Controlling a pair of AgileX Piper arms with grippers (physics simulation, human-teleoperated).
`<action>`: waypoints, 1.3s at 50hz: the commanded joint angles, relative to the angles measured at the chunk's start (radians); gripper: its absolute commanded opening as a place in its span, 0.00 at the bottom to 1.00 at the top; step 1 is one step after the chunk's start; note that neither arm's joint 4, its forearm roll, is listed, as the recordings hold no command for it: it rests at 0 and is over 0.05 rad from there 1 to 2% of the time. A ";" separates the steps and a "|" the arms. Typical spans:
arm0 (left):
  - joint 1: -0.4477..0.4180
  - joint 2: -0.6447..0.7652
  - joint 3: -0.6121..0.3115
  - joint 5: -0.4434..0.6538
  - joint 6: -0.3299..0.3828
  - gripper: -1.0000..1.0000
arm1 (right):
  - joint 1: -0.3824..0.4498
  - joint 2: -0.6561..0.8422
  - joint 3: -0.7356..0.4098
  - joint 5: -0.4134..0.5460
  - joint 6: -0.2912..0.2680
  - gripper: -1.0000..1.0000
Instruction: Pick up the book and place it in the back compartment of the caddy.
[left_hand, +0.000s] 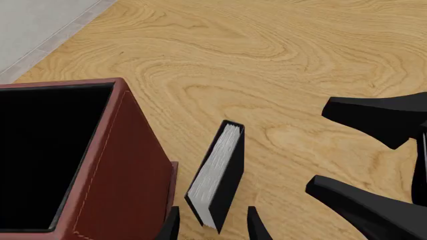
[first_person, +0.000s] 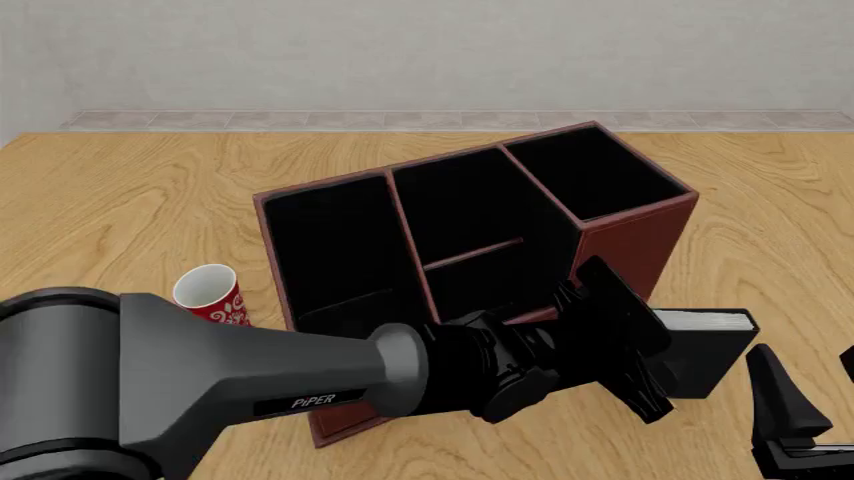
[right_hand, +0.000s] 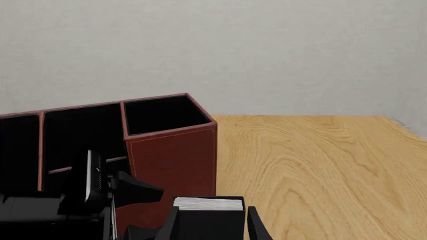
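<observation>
The black book (first_person: 701, 350) stands upright on the table, close beside the caddy's (first_person: 627, 240) right near corner. In the left wrist view the book (left_hand: 217, 175) shows white page edges next to the caddy (left_hand: 127, 175). My left gripper (first_person: 647, 350) reaches across the caddy's front and is open, with the book just beyond its fingertips (left_hand: 257, 225), untouched. My right gripper (first_person: 814, 385) is open, just short of the book (right_hand: 208, 215). A thin cross divider (first_person: 474, 252) splits the caddy's middle section. The small cell on its near side (first_person: 501, 290) is partly hidden by my left arm.
A red-and-white mug (first_person: 211, 297) stands left of the caddy. The tall square-mouthed cell (first_person: 594, 175) is at the caddy's right end and the long cell (first_person: 334, 250) at its left. My right gripper's fingers (left_hand: 373, 117) show in the left wrist view.
</observation>
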 joint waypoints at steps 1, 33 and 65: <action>0.014 0.038 -0.025 0.010 0.008 1.00 | 0.000 -0.001 0.000 0.001 0.000 1.00; 0.019 0.164 -0.154 0.077 0.013 1.00 | 0.001 0.001 0.001 -0.003 -0.001 1.00; 0.012 0.116 -0.094 0.040 0.061 0.00 | 0.001 0.002 0.001 -0.003 0.000 1.00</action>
